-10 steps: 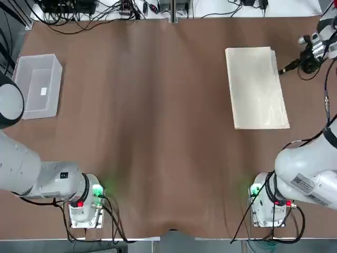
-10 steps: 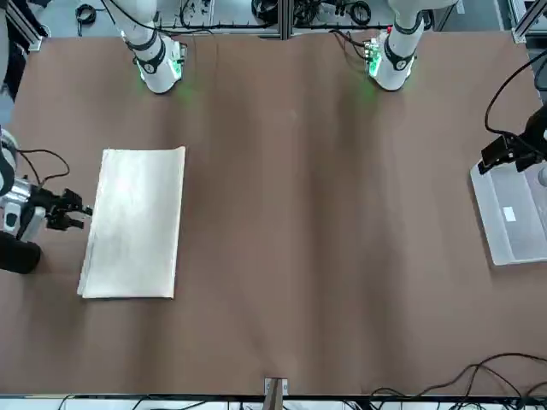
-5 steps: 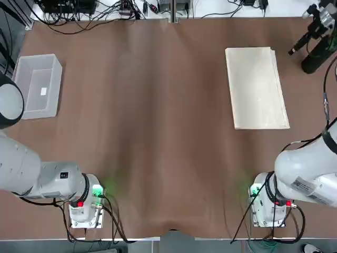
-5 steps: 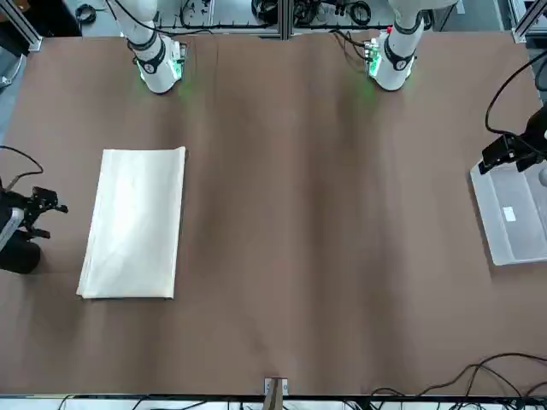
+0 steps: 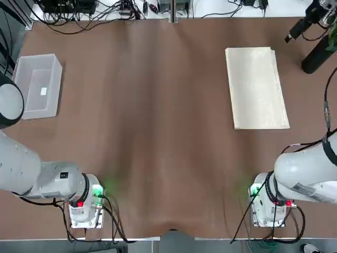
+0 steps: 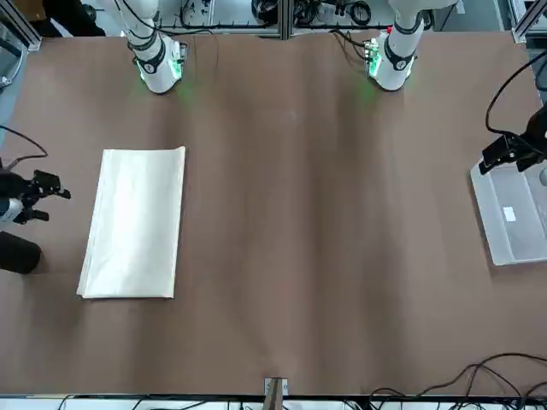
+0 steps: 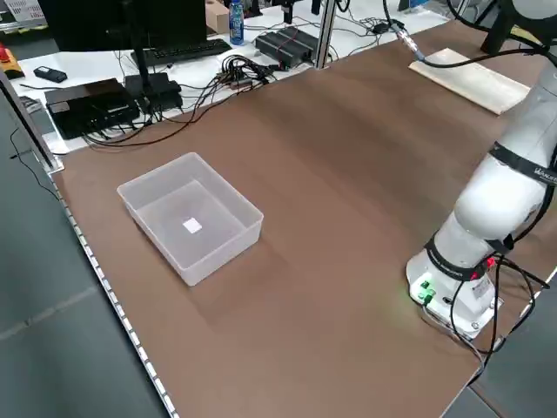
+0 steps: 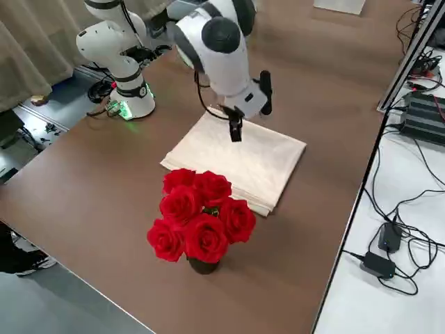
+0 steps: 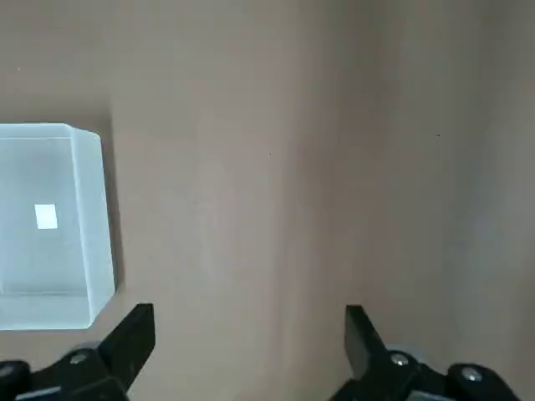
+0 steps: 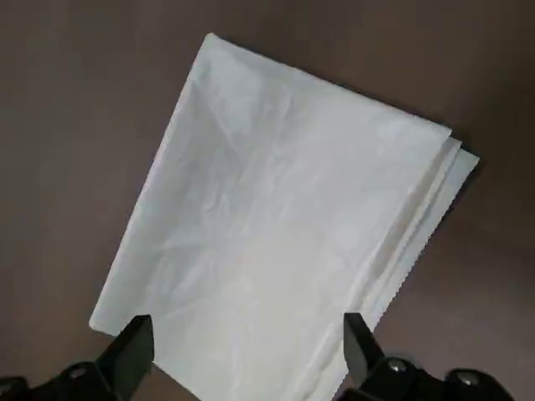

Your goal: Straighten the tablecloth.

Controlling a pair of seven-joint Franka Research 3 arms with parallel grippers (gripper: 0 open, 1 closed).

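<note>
The tablecloth (image 5: 256, 87) lies folded into a narrow rectangle on the right half of the brown table covering (image 5: 158, 116), its layered edges stacked along one long side, with wide bare surface on its left and a vase of red roses (image 8: 198, 217) just beside its outer edge. The right gripper (image 10: 242, 351) hangs above the cloth near the far right table edge, fingers spread and empty. The left gripper (image 9: 249, 347), likewise spread, hovers by the clear plastic bin (image 5: 37, 86), which holds only a small white label (image 5: 43, 91).
</note>
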